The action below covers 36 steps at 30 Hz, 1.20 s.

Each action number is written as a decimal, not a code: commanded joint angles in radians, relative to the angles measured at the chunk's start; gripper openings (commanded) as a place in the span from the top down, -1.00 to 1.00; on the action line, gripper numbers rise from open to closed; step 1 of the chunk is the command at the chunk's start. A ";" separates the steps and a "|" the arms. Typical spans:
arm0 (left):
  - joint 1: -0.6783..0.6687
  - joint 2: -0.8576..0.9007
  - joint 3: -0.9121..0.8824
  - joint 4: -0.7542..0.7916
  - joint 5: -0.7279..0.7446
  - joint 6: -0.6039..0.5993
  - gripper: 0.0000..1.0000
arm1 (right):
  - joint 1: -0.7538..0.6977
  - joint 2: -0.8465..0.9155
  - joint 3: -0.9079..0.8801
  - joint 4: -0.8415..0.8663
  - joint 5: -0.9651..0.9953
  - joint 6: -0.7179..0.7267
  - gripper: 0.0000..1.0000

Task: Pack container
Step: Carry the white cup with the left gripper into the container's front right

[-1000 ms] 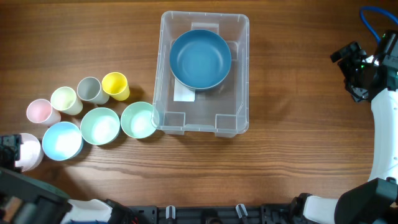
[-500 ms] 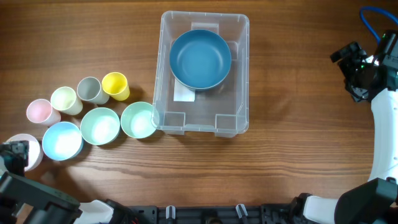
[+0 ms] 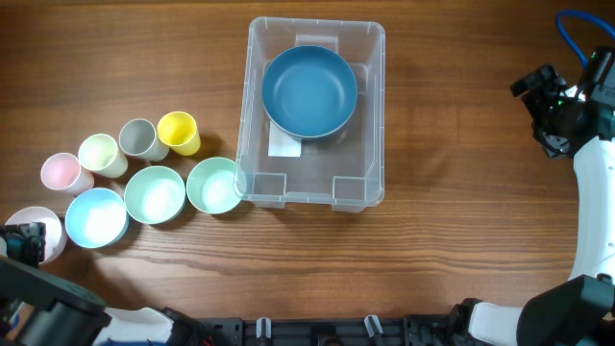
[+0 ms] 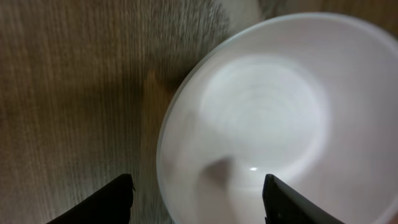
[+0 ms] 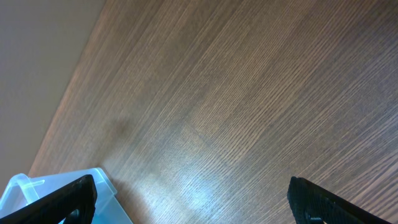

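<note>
Container (image 3: 312, 178): sitting on the bench (image 3: 461, 240), upper centre of the overhead frame, holding a blue bowl (image 3: 309, 91).
Left claw (image 4: 196, 196): released, straddling the rim of a pale bowl (image 4: 261, 112), lower left.
Right claw (image 5: 193, 190): released, grasping nothing, hovering over the bench, right edge.

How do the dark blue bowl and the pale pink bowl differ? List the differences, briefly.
Colour: the dark blue bowl is deep blue, the pale pink bowl almost white. Place: blue sits in the container; pink stands on the table. Size: blue looks wider. Both are round and upright.
</note>
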<state>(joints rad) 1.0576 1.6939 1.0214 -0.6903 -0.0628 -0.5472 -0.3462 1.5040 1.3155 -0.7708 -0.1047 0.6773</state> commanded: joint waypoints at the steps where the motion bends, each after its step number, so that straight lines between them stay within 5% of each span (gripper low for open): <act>1: 0.003 0.040 -0.002 0.022 -0.014 -0.010 -0.32 | 0.002 0.006 0.005 0.000 -0.008 0.010 -0.99; 4: 0.003 0.051 -0.003 0.037 -0.014 -0.010 -0.04 | 0.002 0.006 0.005 0.000 -0.008 0.011 -0.99; 8: 0.003 0.051 0.001 0.037 -0.013 -0.010 0.85 | 0.002 0.006 0.005 0.000 -0.008 0.011 -0.99; 9: 0.003 0.049 0.006 0.032 -0.005 -0.010 0.92 | 0.002 0.006 0.005 0.000 -0.008 0.011 -0.99; 19: 0.002 -0.140 0.258 -0.243 0.045 -0.050 0.92 | 0.002 0.006 0.005 0.000 -0.008 0.011 -0.99; 25: -0.081 -0.351 0.346 -0.340 0.324 -0.038 0.92 | 0.002 0.006 0.005 0.000 -0.008 0.011 -0.99; 31: -0.505 -0.488 0.346 -0.312 0.454 0.132 0.92 | 0.002 0.007 0.005 0.000 -0.008 0.011 -0.99; 36: -1.001 -0.446 0.346 -0.207 0.237 0.170 0.92 | 0.002 0.007 0.005 0.000 -0.008 0.010 -0.99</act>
<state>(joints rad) 0.3374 1.2198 1.3571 -0.9463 0.2974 -0.4564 -0.3462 1.5040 1.3155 -0.7708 -0.1047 0.6773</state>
